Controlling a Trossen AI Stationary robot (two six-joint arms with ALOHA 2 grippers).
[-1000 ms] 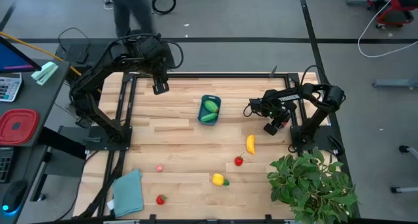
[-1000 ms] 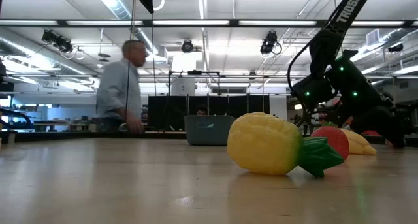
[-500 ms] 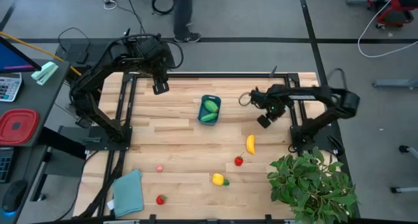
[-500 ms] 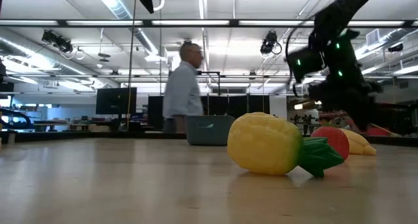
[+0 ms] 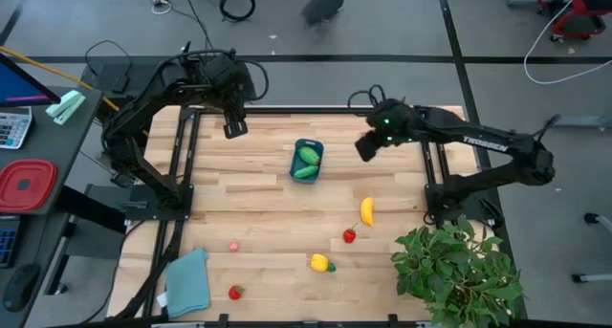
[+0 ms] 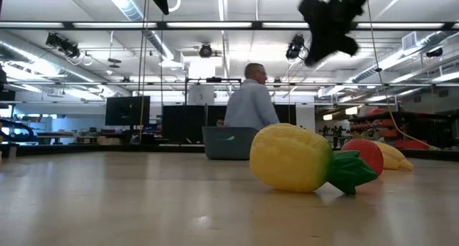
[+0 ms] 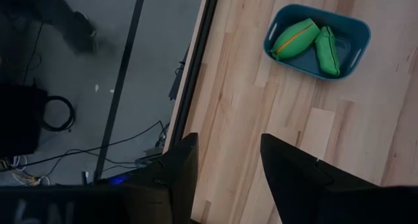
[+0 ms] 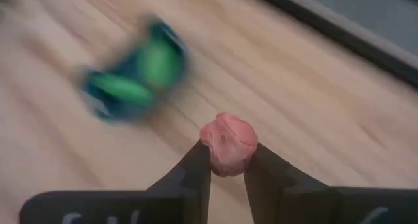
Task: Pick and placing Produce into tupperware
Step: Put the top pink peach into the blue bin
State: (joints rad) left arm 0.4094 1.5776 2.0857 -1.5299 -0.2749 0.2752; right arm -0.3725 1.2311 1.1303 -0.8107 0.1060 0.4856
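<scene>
Step in hand: transport of one produce item to the tupperware point(image 5: 307, 160).

The right claw point(image 8: 226, 168) is clenched on a small pink-red piece point(image 8: 228, 143), pinched between both fingers and carried clear of the desk point(image 5: 258, 223). In the high view the right claw point(image 5: 368, 146) is raised just beside the tub, not yet over it. The tub stands near the far middle of the desk and holds two green pieces point(image 7: 305, 40).

The left claw point(image 7: 225, 168) waits near the far left edge, fingers parted, holding nothing.

On the desk: banana point(image 5: 366, 211), a red piece point(image 5: 350, 236), yellow-and-green piece point(image 5: 322, 263), and two small red pieces point(image 5: 234, 292) near the teal cloth point(image 5: 187, 280).

Next move, as judged: centre the right claw over the tub opening, lower, then release.
</scene>
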